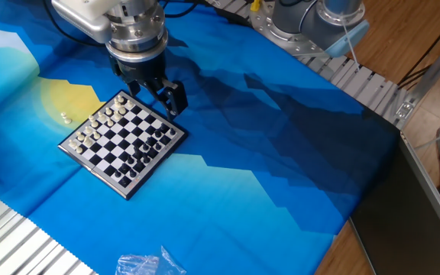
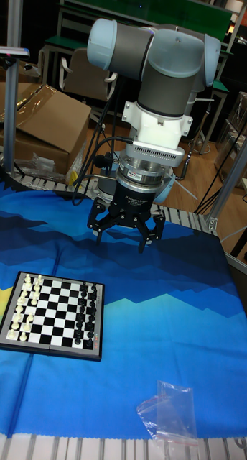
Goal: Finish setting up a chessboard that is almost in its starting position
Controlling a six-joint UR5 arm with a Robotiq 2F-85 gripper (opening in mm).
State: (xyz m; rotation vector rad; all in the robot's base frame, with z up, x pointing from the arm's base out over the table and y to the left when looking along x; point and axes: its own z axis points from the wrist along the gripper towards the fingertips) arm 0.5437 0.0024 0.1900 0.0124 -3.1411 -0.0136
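The chessboard (image 1: 122,141) (image 2: 53,315) lies on the blue cloth, a small checked square with a dark rim. Tiny white pieces line its left side and black pieces its right side. A tiny white object (image 1: 65,117) sits off the board on the cloth's yellow patch; I cannot tell whether it is a piece. My gripper (image 1: 151,88) (image 2: 122,228) hangs above the cloth just behind the board's far corner. Its fingers (image 1: 176,98) are spread open with nothing between them.
A crumpled clear plastic bag (image 1: 145,264) (image 2: 166,410) lies near the cloth's front edge. Ribbed aluminium table edges (image 1: 21,248) frame the cloth. A cardboard box (image 2: 44,126) stands behind the table at the left.
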